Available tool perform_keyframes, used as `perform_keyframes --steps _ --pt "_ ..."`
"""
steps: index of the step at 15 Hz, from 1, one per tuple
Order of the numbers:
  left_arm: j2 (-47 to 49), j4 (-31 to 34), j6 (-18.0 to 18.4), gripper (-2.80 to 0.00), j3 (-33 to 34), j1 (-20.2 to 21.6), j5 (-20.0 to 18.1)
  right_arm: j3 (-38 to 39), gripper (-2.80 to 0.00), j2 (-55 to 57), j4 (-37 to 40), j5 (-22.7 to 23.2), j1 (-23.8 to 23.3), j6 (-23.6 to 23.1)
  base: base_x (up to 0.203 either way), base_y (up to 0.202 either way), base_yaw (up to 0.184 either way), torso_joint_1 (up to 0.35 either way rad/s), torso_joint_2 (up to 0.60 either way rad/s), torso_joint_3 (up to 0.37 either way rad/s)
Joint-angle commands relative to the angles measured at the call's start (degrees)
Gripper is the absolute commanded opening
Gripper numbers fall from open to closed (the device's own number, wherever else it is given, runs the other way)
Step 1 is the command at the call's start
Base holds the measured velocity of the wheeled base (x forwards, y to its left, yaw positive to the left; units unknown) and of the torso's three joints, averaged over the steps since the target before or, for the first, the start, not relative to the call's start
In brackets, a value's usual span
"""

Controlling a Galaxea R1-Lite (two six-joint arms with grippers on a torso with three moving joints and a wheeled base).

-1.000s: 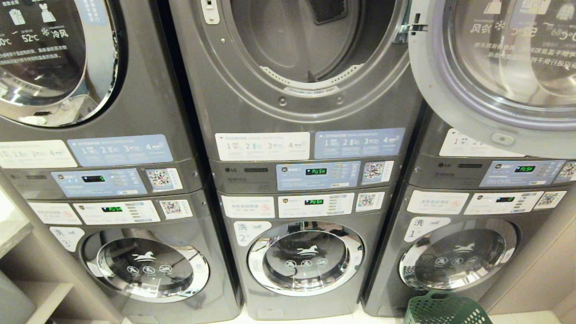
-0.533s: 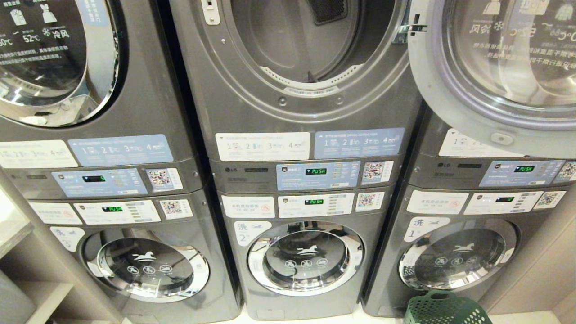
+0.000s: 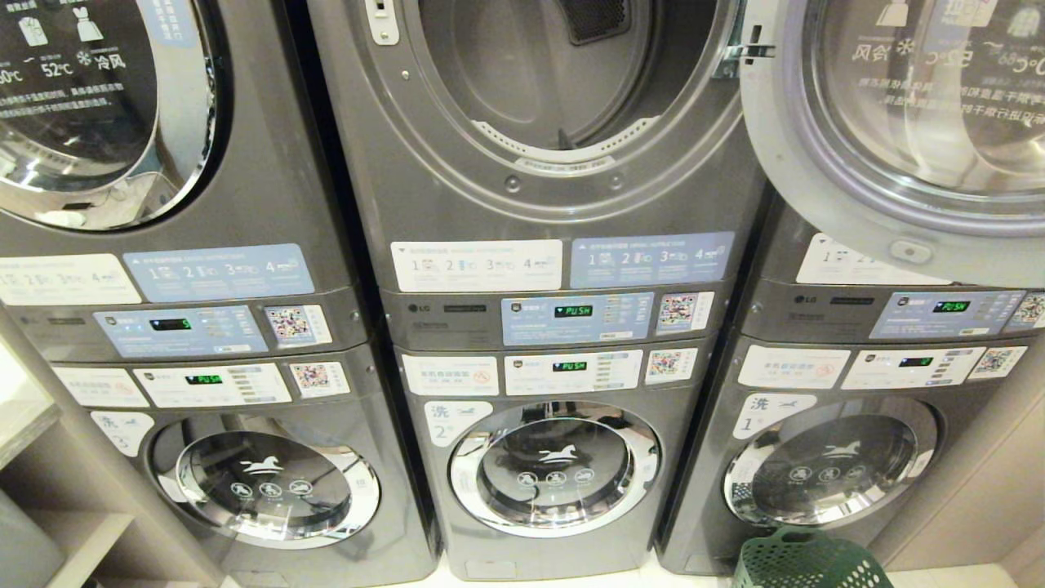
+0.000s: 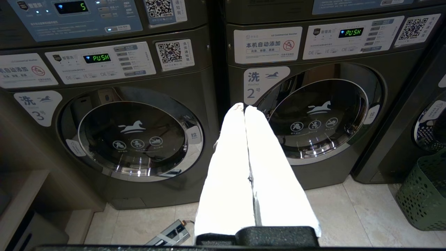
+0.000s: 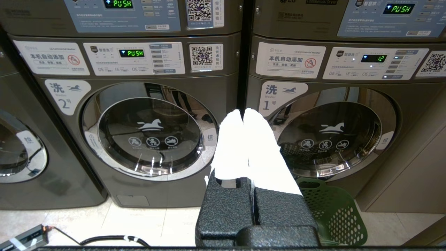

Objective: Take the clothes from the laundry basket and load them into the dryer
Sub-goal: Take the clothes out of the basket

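Now | tile floor (image 4: 348, 205) | green basket (image 3: 804, 563) by washers (image 3: 555, 465)

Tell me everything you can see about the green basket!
The green laundry basket is plastic-looking, with walls full of small holes like a mesh and a solid rim. It stands upright on the pale tiled floor, right in front of the washer marked 1, at the robot's right. Only part of it shows in each view, so what is inside cannot be seen. No gripper touches it.
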Motion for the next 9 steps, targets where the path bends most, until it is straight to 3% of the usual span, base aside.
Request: perform_keyframes --steps 1,9 --pt "-0.1 0.1 0.0 -2.8 0.0 0.0 0.0 0.0 -2.8 0.0 0.0 0.0 0.0 0.0 0.0 0.0 0.0 0.0 0.0 0.0" --pt "-0.1 0.0 -0.3 -2.8 0.0 0.0 0.1 0.0 -2.8 0.0 0.0 0.0 0.0 0.0 0.0 0.0 0.0 0.0 0.0 0.0"
